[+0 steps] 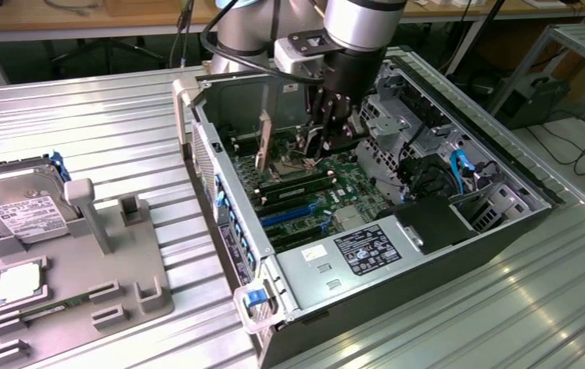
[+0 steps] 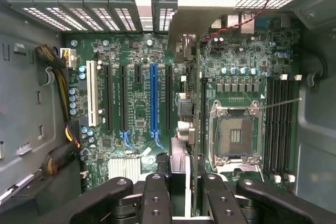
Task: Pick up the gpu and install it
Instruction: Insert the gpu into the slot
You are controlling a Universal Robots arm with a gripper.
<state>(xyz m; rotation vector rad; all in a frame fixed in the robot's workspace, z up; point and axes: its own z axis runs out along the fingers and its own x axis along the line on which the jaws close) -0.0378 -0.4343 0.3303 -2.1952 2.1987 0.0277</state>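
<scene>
- Arm reaches down into the open computer case (image 1: 374,254), which lies on its side on the ribbed metal tabletop (image 1: 98,138).
- gripper (image 1: 331,142) sits low inside the case, above the motherboard (image 1: 344,192), toward the far end of the board.
- fingers (image 2: 157,198) are clenched on the gpu (image 2: 181,129); in the wrist view the card is seen edge-on, a thin strip running from between the fingers out over the board.
- In that view the gpu stands upright, its edge lined up along a black expansion slot between the blue slot (image 2: 153,98) and the CPU socket (image 2: 234,132). Whether the card edge is seated in the slot or just above it: cannot tell.
- CPU socket is open and bare; memory slots (image 2: 281,124) lie beside it.
- In the exterior view the card, with its upright metal bracket, shows to the left of the gripper body.
- At the exterior view's left, a grey fixture tray (image 1: 87,284) rests on the tabletop, well apart from the case.
- The tray holds a silver hard drive (image 1: 15,204) at its far end and a small square silver chip (image 1: 21,280) nearer the camera.
</scene>
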